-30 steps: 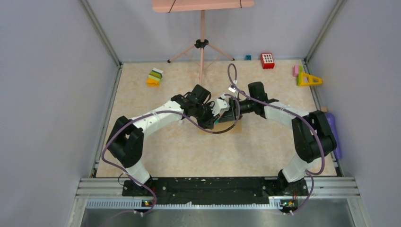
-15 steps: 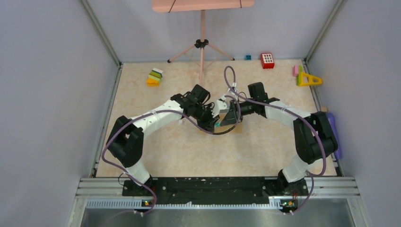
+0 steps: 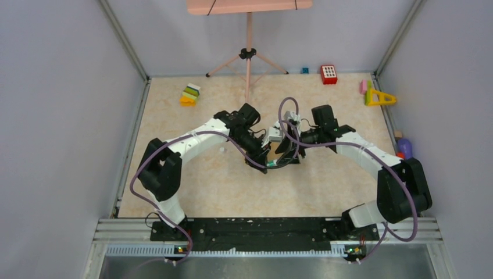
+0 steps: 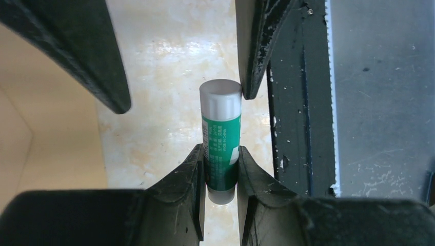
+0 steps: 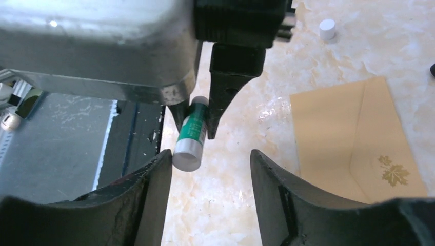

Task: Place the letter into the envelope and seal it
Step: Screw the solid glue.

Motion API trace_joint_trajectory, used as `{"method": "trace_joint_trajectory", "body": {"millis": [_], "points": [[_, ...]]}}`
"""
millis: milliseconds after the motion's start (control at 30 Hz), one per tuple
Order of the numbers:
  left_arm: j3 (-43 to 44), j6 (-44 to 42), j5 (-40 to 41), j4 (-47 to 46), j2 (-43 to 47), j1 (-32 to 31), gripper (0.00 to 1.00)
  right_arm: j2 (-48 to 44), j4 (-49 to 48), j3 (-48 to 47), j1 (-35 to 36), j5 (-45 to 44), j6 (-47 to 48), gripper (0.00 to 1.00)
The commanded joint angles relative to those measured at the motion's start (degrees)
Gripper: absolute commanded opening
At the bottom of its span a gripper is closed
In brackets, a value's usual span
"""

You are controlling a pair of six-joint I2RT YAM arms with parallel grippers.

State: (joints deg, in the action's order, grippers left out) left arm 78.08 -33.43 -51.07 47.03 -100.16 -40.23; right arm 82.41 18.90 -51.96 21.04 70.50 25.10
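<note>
Writing: my glue stick [image 4: 221, 123] has a green label with white print running along the barrel. One small line seems to read "MADE IN CHINA"; the rest is too small for me to read.
Glue stick: grey-white at both ends, green round the middle, held off the table [image 5: 231, 215].
My left gripper [image 4: 221, 151]: closed tight on the green barrel, a finger pressed to each side.
My right gripper [image 5: 209, 156]: fingers spread wide, nothing gripped. They straddle the stick's pale end, and in the left wrist view one fingertip touches that end.
Envelope [image 5: 354, 143]: brown kraft, lying flat on the pale marbled table beside and below my grippers, apart from the glue stick.
Envelope mark: a small gold maple leaf printed on its face, with no words by it.
Envelope seams: straight fold lines cross the face. I cannot tell whether the flap is open or down.
Small white cap [image 5: 327, 29]: stands alone on the table beyond the envelope.
</note>
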Motion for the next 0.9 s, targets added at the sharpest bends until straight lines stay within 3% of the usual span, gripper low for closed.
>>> {"method": "trace_joint_trajectory", "body": {"millis": [0, 67, 333, 467, 867], "points": [[2.15, -1.97, -4.93, 4.02, -0.07, -0.32, 0.00, -2.83, -4.90, 0.34, 0.39, -1.88, 0.87, 0.59], [1.69, -0.61, -2.95, 2.42, 0.52, -0.21, 0.00, -1.86, -1.63, -1.67, -0.03, -1.48, 0.50, 0.61], [-2.50, 5.94, 13.57, -8.22, 4.53, -0.37, 0.00, 8.10, 4.00, -9.56, -0.73, -5.10, -20.50, 0.61], [-3.78, 7.59, 17.72, -11.24, 5.47, -0.46, 0.00, 11.37, 0.20, -9.80, -1.24, -3.46, -30.96, 0.60], [-4.87, 7.58, 26.75, -13.93, 5.26, -2.30, 0.00, 16.18, -3.63, -10.27, -1.72, -4.11, -38.50, 0.54]]}}
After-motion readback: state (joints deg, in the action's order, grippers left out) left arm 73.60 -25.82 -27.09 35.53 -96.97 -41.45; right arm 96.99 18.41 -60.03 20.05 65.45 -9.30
